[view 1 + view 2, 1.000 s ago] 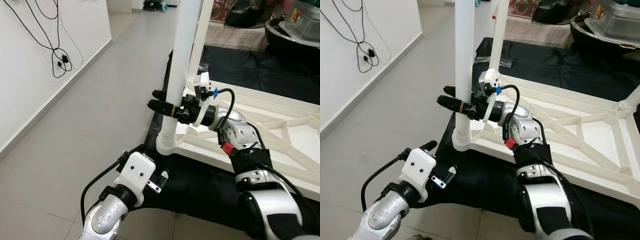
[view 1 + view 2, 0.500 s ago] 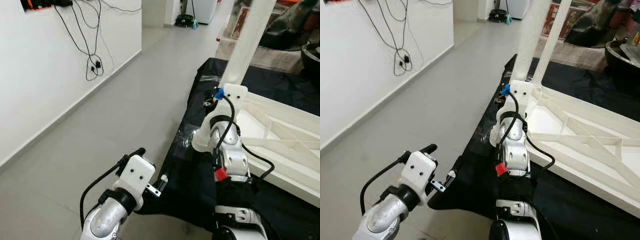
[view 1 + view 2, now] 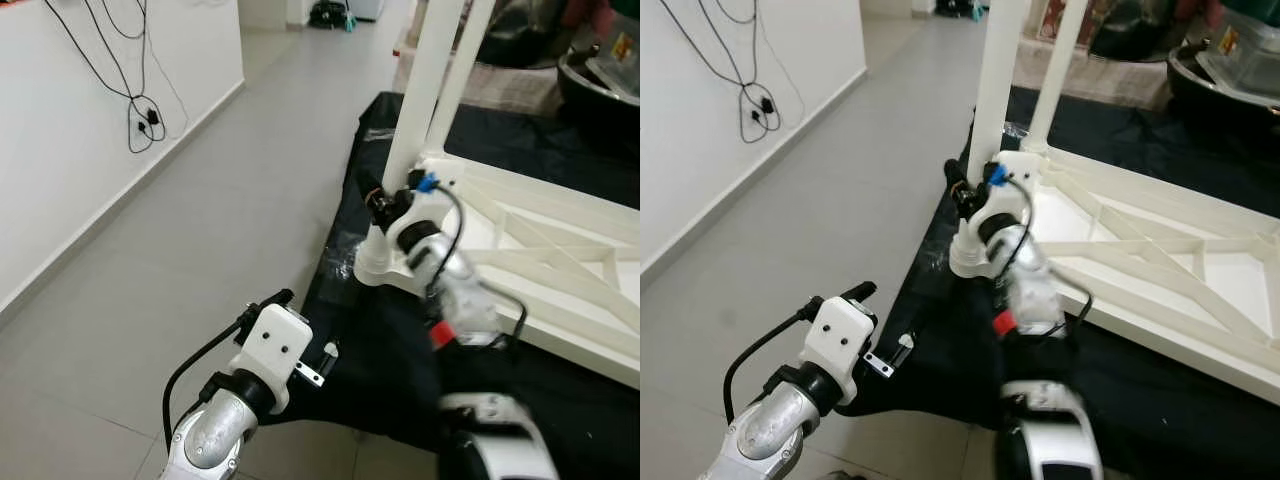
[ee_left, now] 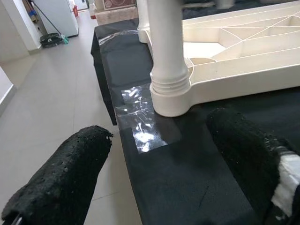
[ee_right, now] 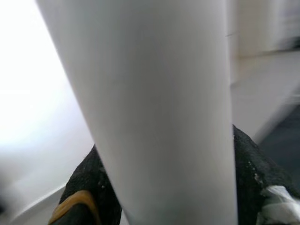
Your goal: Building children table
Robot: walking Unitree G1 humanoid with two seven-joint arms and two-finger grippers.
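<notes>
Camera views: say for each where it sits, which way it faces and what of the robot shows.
Head stereo pair: looks forward and down at the upturned white table on a black mat; both silver arms show.
Left wrist: looks along the open left tool at the near table leg.
Right wrist: pressed close to that leg, right tool closed around it.
Shared: the same near leg appears in all views.

silver arms, white wrist blocks, black cables.
</notes>
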